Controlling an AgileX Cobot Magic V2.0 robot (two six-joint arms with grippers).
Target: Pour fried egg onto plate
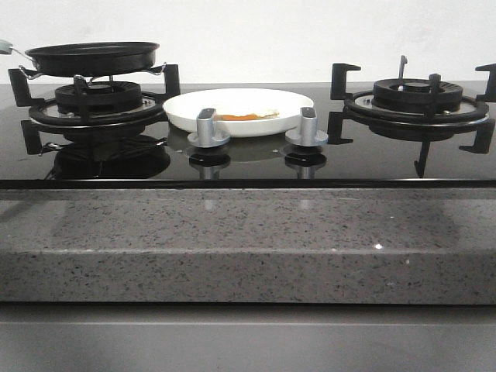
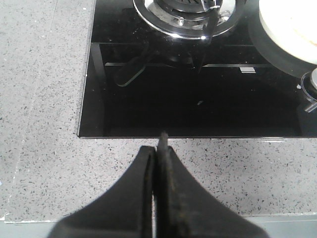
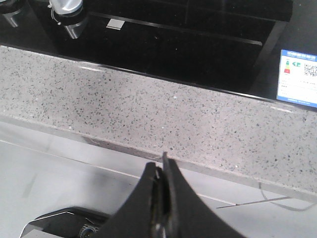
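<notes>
The white plate (image 1: 239,109) sits on the black glass hob between the two burners. The fried egg (image 1: 246,116) lies on it, a whitish patch with an orange centre. The plate's edge also shows in the left wrist view (image 2: 290,27). The black frying pan (image 1: 91,58) rests on the left burner. Neither gripper shows in the front view. My left gripper (image 2: 159,148) is shut and empty over the granite counter, just in front of the hob's near edge. My right gripper (image 3: 162,166) is shut and empty, just past the counter's front edge.
Two silver knobs (image 1: 207,128) (image 1: 306,126) stand in front of the plate. The right burner (image 1: 417,101) is bare. The left burner's ring (image 2: 188,17) shows in the left wrist view. A sticker (image 3: 298,78) lies on the glass at the hob's corner.
</notes>
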